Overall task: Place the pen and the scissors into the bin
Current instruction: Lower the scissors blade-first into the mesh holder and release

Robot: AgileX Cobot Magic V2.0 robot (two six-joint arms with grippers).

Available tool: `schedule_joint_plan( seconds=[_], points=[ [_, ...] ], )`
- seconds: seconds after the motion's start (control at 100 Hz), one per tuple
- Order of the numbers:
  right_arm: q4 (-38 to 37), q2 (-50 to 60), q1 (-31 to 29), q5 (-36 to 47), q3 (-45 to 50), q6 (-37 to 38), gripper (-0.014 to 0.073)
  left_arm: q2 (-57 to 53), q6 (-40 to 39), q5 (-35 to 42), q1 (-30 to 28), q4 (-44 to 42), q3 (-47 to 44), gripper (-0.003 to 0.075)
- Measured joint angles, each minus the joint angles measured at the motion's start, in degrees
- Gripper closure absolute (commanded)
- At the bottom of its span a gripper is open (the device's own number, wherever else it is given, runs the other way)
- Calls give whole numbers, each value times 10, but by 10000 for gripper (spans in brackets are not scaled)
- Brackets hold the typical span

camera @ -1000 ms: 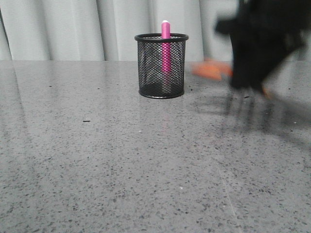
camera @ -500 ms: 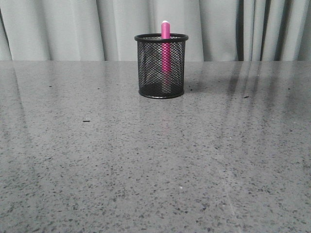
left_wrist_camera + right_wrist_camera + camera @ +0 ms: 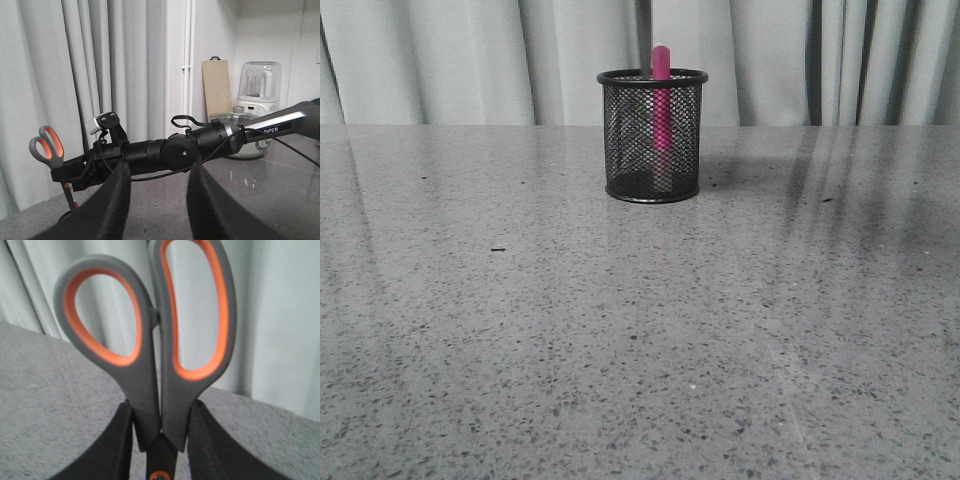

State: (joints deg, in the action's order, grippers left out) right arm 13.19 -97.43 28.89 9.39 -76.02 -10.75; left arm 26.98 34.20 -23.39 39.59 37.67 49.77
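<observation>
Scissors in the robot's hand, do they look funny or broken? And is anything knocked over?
Nothing stands out. The scissors look whole, handles up, clamped in the right gripper. The bin stands upright on the table with the pen standing inside. Nothing is spilled.

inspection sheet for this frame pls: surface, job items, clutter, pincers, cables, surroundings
Surface: grey speckled table; a few small dark specks, otherwise bare in the front view.
Pen: pink pen stands upright in the bin, tip above the rim.
Bin: black mesh bin upright on the table.
Scissors: scissors held handles-up, blades down, not yet in the bin.
Clutter: nothing seen near the bin.
Right pincer: right pincer shut on the scissors just below the handles.
Left pincer: left pincer open, holding nothing.
Cables: black cable along the right arm, off the table.
Surroundings: pale curtain behind; wooden board, blender in the left wrist view.
</observation>
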Motion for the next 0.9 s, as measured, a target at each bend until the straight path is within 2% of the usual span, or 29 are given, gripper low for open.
schedule_joint_plan(
  seconds=[0.32,0.39,0.48,0.6,0.67,0.74,0.84,0.9],
  points=[
    [0,-51,7,11,0,0,665,0,0,-18,0,4,0,479],
    [0,-54,7,11,0,0,633,0,0,-27,0,4,0,479],
    [0,-54,7,11,0,0,512,0,0,-33,0,4,0,479],
    [0,-54,7,-1,0,0,247,0,0,-39,0,4,0,479],
    [0,-54,7,-16,0,0,134,0,0,-40,0,4,0,479],
    [0,-53,7,-31,0,0,88,0,0,-40,0,4,0,479],
    [0,-39,7,-53,0,0,95,0,0,-38,0,4,0,484],
    [0,-22,7,-60,0,0,105,0,0,-34,0,4,0,513]
  ],
)
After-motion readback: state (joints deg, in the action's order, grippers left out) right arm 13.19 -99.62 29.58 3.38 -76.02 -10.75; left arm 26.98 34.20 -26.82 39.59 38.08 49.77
